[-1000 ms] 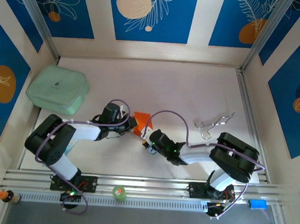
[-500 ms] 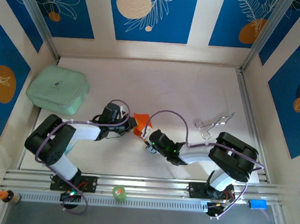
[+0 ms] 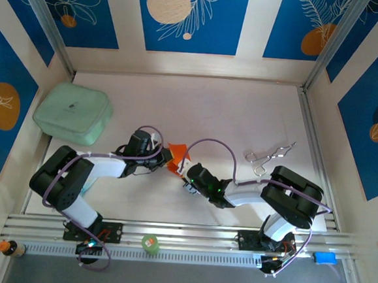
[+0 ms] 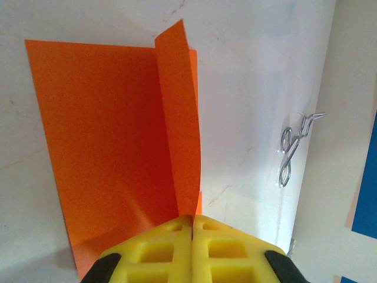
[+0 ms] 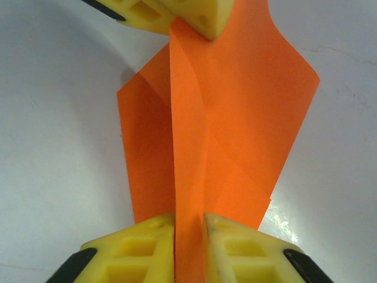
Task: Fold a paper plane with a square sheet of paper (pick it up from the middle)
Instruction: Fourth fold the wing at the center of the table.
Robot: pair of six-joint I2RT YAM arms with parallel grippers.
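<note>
Square sheet of paper (image 3: 177, 155), bright orange and thin, was no longer flat: one panel lay on the white table (image 3: 211, 110) and a raised fold stood up along its middle. In the right wrist view that ridge (image 5: 188, 135) ran from 12 to 6 o'clock, the sheet's long axis with it, a free corner out toward 2 o'clock. It sat near table centre, between both claws. Left gripper (image 4: 192, 219) was fully closed, pinching the sheet's near edge. Right gripper (image 5: 189, 219) was still closing on the ridge, pads on either side but not yet tight.
</note>
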